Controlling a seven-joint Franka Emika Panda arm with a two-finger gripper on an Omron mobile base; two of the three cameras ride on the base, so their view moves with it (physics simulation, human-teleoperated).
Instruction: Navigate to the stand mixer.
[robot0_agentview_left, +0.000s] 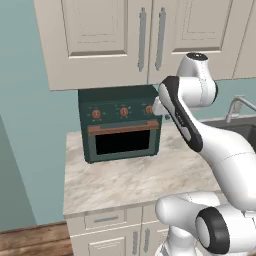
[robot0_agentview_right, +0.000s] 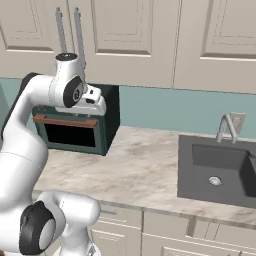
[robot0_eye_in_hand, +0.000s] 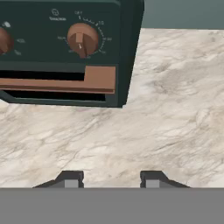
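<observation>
The gripper (robot0_eye_in_hand: 109, 178) hangs over bare marble counter (robot0_eye_in_hand: 166, 109) with its two dark fingertips (robot0_eye_in_hand: 70, 178) set wide apart, nothing between them and nothing touching them. In the hand view the tips rise at the bottom edge and only their upper ends show, so how close they are to the stone cannot be told. In the left base view the hand is mostly hidden behind the arm's upper link, and in the right base view it shows as a white block in front of the oven, with its fingers too small to make out.

Far left on the counter (robot0_agentview_left: 130, 175) stands a dark green toaster oven (robot0_agentview_left: 120, 125) with copper-brown knobs (robot0_eye_in_hand: 83, 38) and a copper-brown door handle (robot0_eye_in_hand: 98, 78), set under the cream wall cabinets (robot0_agentview_left: 100, 35). In the hand view its left part is cut off by the frame, and its dial markings are too blurred to read. In the right base view the arm and hand cover most of the oven's (robot0_agentview_right: 102, 125) knob panel.

To the right, a dark grey sink (robot0_agentview_right: 220, 172) is sunk into the counter (robot0_agentview_right: 145, 165) with a silver faucet (robot0_agentview_right: 226, 127) at its far edge; the basin's right side runs out of the frame.

Where the stand mixer is cannot be told: this stretch of counter carries the oven and the sink alone.
</observation>
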